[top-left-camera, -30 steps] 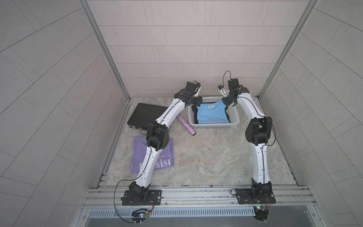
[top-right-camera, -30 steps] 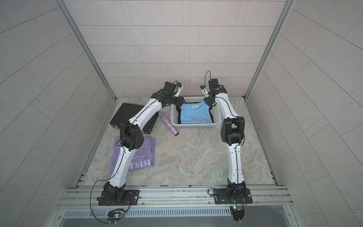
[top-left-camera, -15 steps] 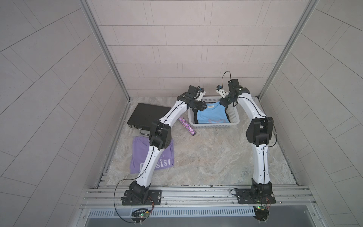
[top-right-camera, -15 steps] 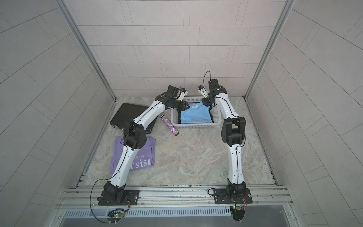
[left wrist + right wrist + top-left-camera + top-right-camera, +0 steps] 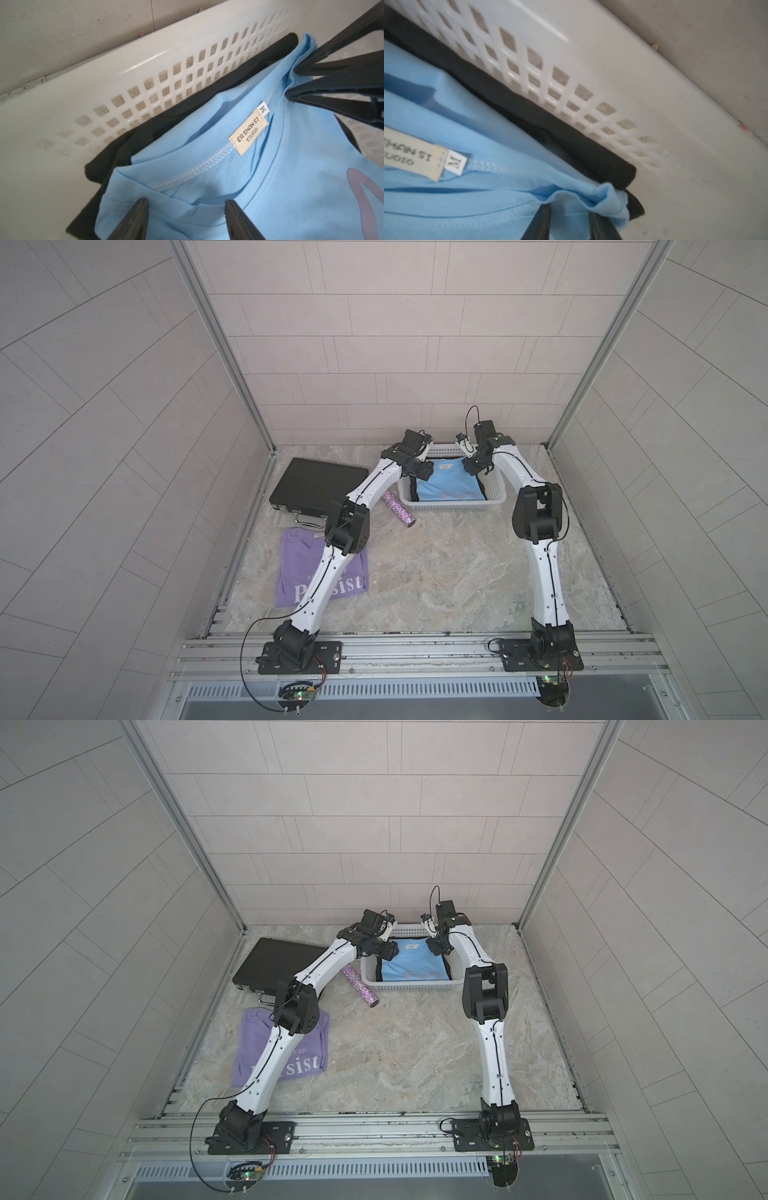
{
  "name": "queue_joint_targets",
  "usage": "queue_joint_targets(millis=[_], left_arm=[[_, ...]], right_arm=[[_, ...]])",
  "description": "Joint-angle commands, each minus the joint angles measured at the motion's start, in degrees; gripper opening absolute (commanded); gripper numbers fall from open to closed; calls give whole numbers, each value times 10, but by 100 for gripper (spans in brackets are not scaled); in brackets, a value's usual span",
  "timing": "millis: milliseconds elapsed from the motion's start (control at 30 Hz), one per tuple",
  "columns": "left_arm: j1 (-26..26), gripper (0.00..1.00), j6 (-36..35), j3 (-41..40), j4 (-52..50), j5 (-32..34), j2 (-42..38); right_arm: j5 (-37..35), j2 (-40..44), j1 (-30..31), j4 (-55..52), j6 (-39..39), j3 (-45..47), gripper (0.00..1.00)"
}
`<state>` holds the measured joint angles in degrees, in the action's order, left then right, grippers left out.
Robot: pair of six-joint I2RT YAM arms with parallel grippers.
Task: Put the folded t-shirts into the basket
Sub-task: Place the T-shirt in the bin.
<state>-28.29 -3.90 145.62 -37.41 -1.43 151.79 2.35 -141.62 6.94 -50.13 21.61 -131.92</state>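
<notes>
Light blue shirt (image 5: pixel 451 485) already in basket (image 5: pixel 453 507), far centre of counter (image 5: pixel 436 572), lying on top of black shirt (image 5: pixel 133 133). Right fingers (image 5: pixel 542 222) pinched on its far right corner, probably keeping fold flat while it settles. Left fingers (image 5: pixel 135 220) spread wide over collar, gripping nothing. Lilac shirt (image 5: pixel 291 556) sits near left, flat on counter. Guessing that's next.

blue shirt (image 5: pixel 291 176) label (image 5: pixel 248 133): ER SHAN SI STUDIO, M | lilac shirt (image 5: pixel 295 568): maybe "Persist"
</notes>
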Motion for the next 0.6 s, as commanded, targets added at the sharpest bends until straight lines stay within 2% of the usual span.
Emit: queue_joint_targets(millis=[0,167,300,467,567], left_arm=[[-8,64,-28,27,-25,7,-11],[-10,67,-33,11,-48,-22,-72],[-10,70,-39,-38,-57,-48,-139],[-8,73,-70,-170,-68,-67,-261],[-5,73,-99,-271,-85,-55,-340]], right_arm=[[-24,10,-1,-4,1,-16,35],[28,75,-1,-31,3,-3,37],[88,145,1,-50,2,28,38],[151,250,13,-57,-3,126,42],[179,315,31,-52,-6,203,45]])
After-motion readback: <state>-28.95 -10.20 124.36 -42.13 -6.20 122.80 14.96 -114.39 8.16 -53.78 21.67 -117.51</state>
